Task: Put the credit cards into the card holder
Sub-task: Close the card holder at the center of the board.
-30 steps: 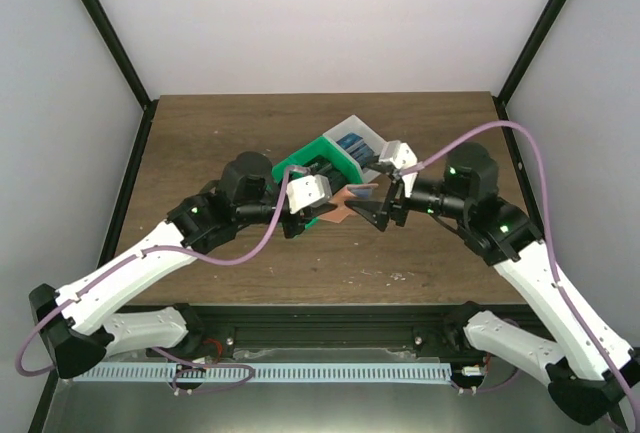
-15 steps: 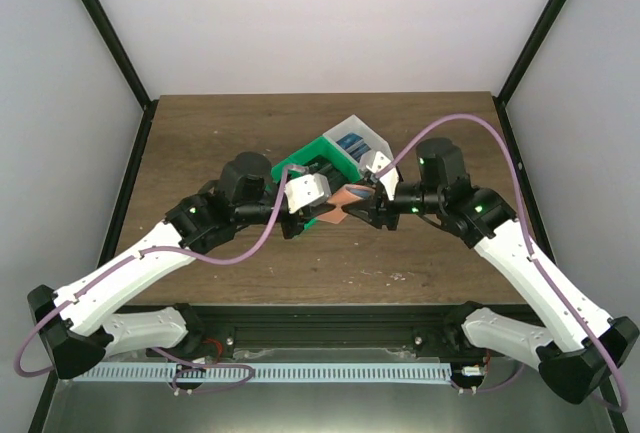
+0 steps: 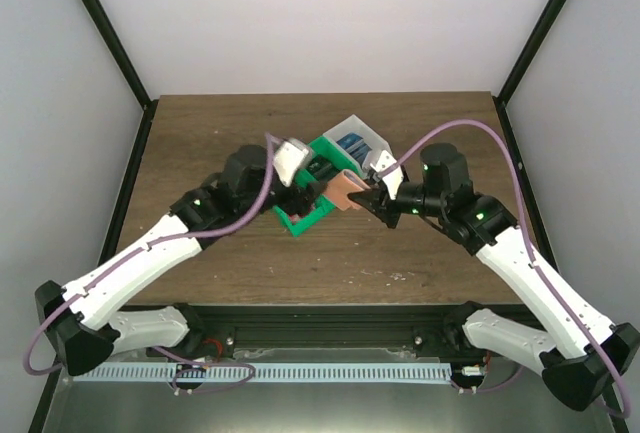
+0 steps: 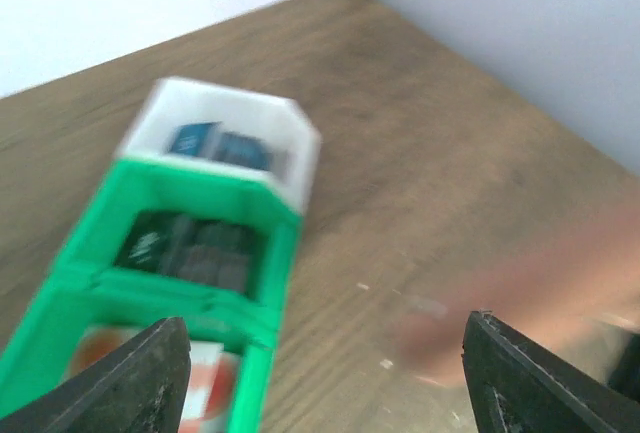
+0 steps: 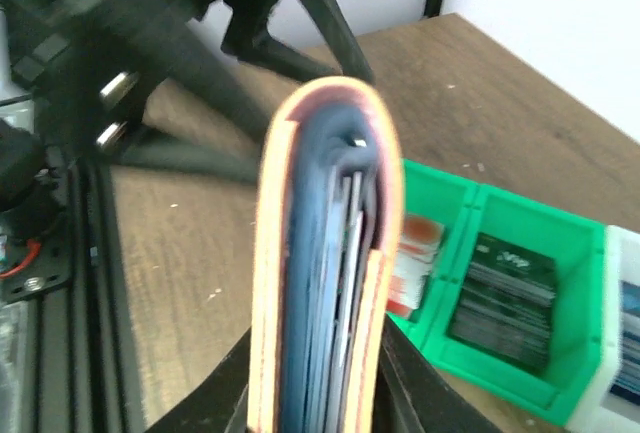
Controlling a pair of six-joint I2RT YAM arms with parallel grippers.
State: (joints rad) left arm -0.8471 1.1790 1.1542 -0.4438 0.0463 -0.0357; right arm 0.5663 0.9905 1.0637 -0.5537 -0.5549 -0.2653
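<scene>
The salmon-orange card holder [image 3: 346, 190] hangs above the table, pinched by my right gripper [image 3: 370, 199]. In the right wrist view the card holder [image 5: 275, 253] stands edge-on and folded between the two dark fingers of the right gripper [image 5: 318, 393], with thin card edges showing inside it. My left gripper [image 3: 318, 179] is off the holder, over the bins, and open; in its wrist view the left gripper [image 4: 335, 378] has only table and part of the green bin between its fingers. Dark credit cards [image 4: 190, 248] and red-and-white credit cards [image 4: 195, 378] lie in the green bin [image 4: 260, 303], blue ones [image 4: 222, 143] in the white bin [image 4: 300, 153].
The green bin [image 3: 303, 217] and white bin [image 3: 360, 135] sit mid-table, just behind both grippers. In the right wrist view the green bin [image 5: 480, 203] lies right of the holder, and the left arm [image 5: 150, 43] is left of it.
The right gripper has closed on the card holder, which is now folded. The left gripper has let go of it, opened and pulled back over the bins.
</scene>
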